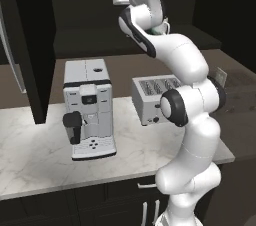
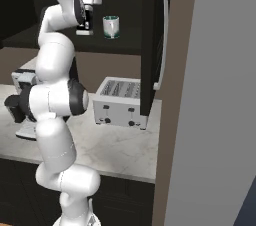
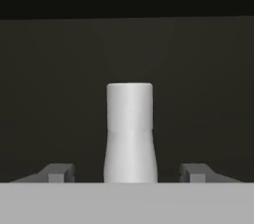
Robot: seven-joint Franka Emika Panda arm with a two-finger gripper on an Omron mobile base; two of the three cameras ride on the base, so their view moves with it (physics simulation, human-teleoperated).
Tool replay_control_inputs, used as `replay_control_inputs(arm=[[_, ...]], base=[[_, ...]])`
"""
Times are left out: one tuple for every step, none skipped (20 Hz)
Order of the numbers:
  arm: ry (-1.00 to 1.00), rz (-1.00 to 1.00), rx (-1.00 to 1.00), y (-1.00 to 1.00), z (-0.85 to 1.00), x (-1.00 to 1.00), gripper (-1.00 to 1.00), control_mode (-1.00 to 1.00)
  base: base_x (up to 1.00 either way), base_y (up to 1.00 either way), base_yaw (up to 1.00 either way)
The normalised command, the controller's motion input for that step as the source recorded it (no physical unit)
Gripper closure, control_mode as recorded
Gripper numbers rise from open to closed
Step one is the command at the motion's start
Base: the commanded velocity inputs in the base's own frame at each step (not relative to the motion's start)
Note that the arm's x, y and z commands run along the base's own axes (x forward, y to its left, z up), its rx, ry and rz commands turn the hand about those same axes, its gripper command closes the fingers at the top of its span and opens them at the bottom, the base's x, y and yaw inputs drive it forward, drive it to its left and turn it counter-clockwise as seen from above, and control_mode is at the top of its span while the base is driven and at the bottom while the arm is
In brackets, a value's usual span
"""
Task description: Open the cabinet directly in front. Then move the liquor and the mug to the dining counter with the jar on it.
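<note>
The cabinet stands open: its left door and its right door, with a long silver handle, are swung out. In the hand view the pale grey neck of the liquor stands upright on the dark shelf. My gripper is open around that neck, one fingertip on each side with a gap to the bottle on both. In the right base view the gripper reaches into the cabinet, and the teal mug stands on the shelf just to its right. The arm hides most of the mug in the left base view.
Below the cabinet, a white coffee machine and a silver toaster stand on the marble worktop. A grey wall panel rises close on the right. Dark drawer fronts run under the worktop edge.
</note>
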Motion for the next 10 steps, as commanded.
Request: replay_control_inputs(arm=[[0.0,0.0,0.0,0.0,0.0,0.0,1.0,-1.0],[0.0,0.0,0.0,0.0,0.0,0.0,1.0,-1.0],[0.0,0.0,0.0,0.0,0.0,0.0,1.0,-1.0],[0.0,0.0,0.0,0.0,0.0,0.0,1.0,-1.0],[0.0,0.0,0.0,0.0,0.0,0.0,1.0,-1.0],[0.0,0.0,0.0,0.0,0.0,0.0,1.0,-1.0],[0.0,0.0,0.0,0.0,0.0,0.0,1.0,-1.0],[0.0,0.0,0.0,0.0,0.0,0.0,1.0,-1.0],[0.0,0.0,0.0,0.0,0.0,0.0,1.0,-1.0],[0.0,0.0,0.0,0.0,0.0,0.0,1.0,-1.0]], base=[[0.0,0.0,0.0],[0.0,0.0,0.0],[0.0,0.0,0.0],[0.0,0.0,0.0],[0.0,0.0,0.0],[0.0,0.0,0.0],[0.0,0.0,0.0],[0.0,0.0,0.0],[0.0,0.0,0.0],[0.0,0.0,0.0]])
